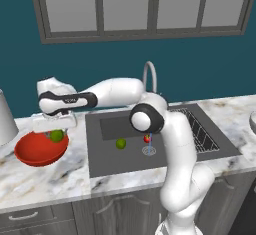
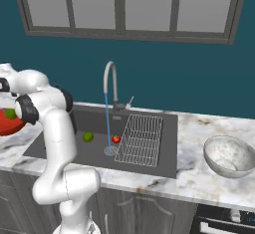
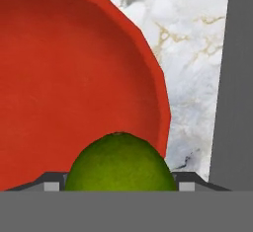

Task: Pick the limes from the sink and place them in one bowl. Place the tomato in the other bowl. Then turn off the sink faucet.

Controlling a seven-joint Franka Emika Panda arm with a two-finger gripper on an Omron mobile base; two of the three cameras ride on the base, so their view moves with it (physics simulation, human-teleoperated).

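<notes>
My gripper hangs over the red-orange bowl on the counter left of the sink, shut on a lime. In the hand view this lime sits between the fingertips, with the red-orange bowl below it. The second lime lies on the sink floor, and the tomato rests near the drain. Water runs from the silver faucet. The pale grey-white bowl stands on the counter right of the sink.
A wire rack fills the sink's right part. A tall pale container stands at the far left behind the red-orange bowl. My own arm arches over the sink's left half. The marbled counter runs along both sides.
</notes>
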